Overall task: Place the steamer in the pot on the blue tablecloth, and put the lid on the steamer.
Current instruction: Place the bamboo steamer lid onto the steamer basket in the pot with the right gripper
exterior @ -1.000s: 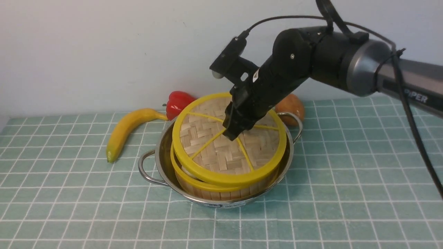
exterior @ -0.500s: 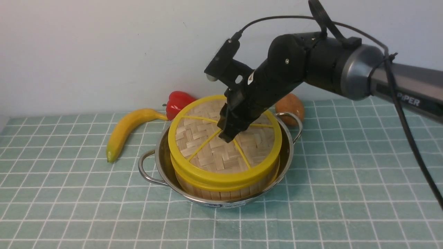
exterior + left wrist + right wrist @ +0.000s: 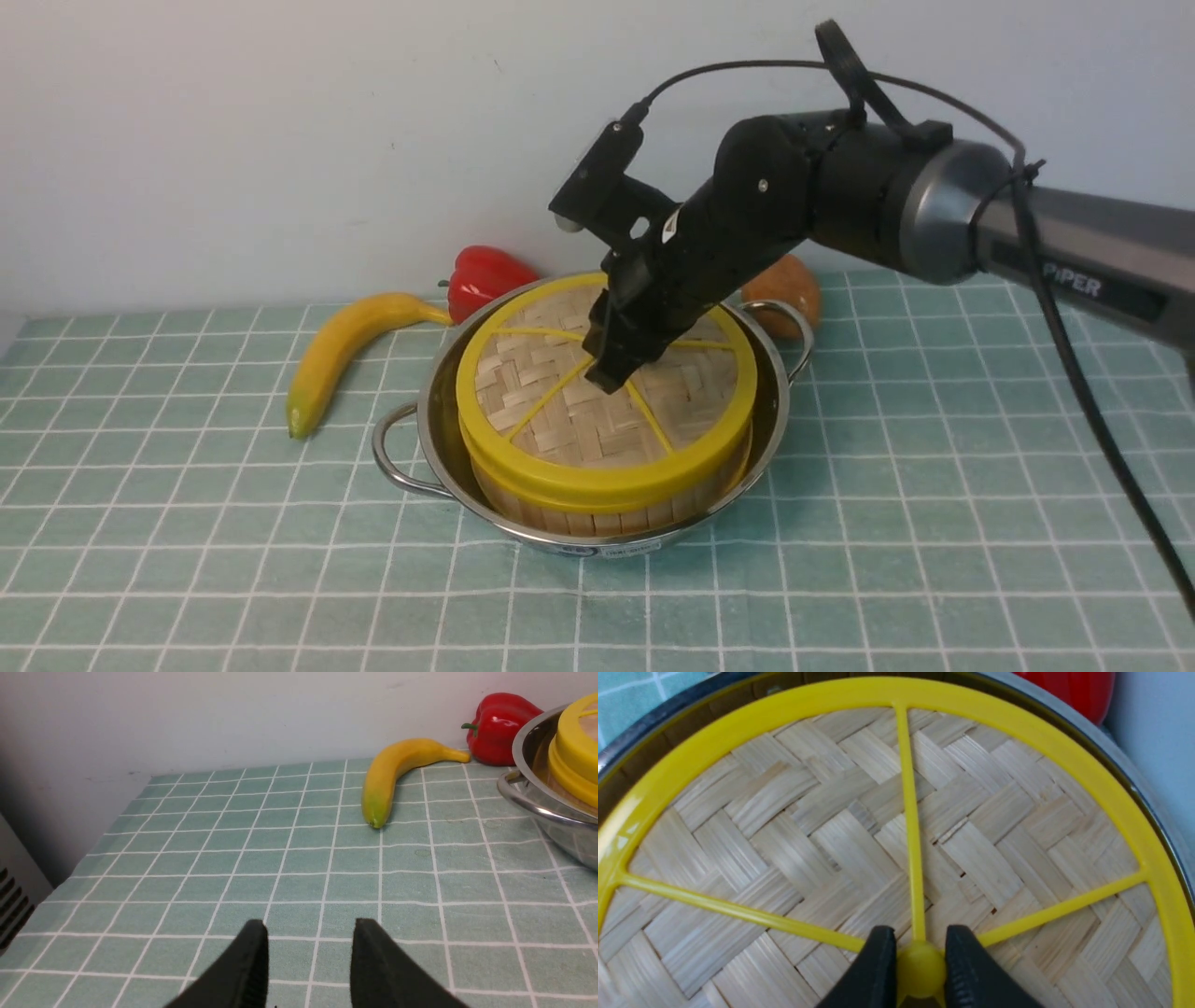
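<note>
The steel pot [image 3: 439, 439] stands on the blue tablecloth [image 3: 934, 485] with the bamboo steamer [image 3: 597, 515] inside it. The woven lid [image 3: 560, 420] with its yellow rim lies level on the steamer. My right gripper [image 3: 611, 378] reaches down onto the lid's centre and is shut on its yellow knob [image 3: 920, 968]; the knob sits pinched between both black fingers in the right wrist view, where the lid [image 3: 831, 826] fills the frame. My left gripper [image 3: 309, 926] hovers over bare cloth well to the left of the pot [image 3: 537, 802], open with nothing between its fingers. It is out of the front view.
A banana [image 3: 341, 350] lies left of the pot, a red bell pepper [image 3: 481, 275] behind it, and a brown round fruit [image 3: 794, 285] behind its far handle. The wall runs close behind them. Open cloth stretches in front and to both sides.
The lid was tilted, with its near-left edge lifted off the steamer; my right gripper has lowered it and moved slightly left, and it now sits flat on the steamer's rim.
</note>
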Controlling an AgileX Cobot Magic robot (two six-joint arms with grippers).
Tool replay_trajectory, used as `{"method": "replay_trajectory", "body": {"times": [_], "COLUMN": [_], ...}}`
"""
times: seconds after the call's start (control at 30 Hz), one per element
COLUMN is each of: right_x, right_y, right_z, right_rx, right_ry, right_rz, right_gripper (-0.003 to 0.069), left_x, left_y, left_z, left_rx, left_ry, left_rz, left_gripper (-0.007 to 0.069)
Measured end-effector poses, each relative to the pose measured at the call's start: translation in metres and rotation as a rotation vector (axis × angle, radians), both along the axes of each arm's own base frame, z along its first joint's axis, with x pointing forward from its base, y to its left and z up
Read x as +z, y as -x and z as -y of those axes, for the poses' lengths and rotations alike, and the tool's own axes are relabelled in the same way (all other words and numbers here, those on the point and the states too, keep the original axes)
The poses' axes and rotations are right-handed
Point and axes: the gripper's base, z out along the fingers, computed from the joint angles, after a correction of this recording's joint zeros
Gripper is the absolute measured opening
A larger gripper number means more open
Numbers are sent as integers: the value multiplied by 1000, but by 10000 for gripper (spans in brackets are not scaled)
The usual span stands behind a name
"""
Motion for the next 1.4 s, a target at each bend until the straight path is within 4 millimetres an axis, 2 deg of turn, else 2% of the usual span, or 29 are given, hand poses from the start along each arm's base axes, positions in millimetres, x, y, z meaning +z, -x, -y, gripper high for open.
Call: {"method": "replay_trajectory", "body": {"times": [1.13, 1.3, 1.4], "right_x": [-5, -5, -5], "right_y": [-1, -1, -1], "right_z": [-3, -3, -3], "right_rx": [16, 18, 18], "right_ry": [1, 2, 2], "right_rz": [-34, -33, -33], "right_gripper": [146, 167, 219], "left_x": [0, 0, 0], "left_y": [0, 0, 0], "left_z": [0, 0, 0], "left_rx": [0, 0, 0], "left_ry": [0, 0, 0], "left_rz": [0, 0, 0], "left_gripper": [243, 243, 243]}}
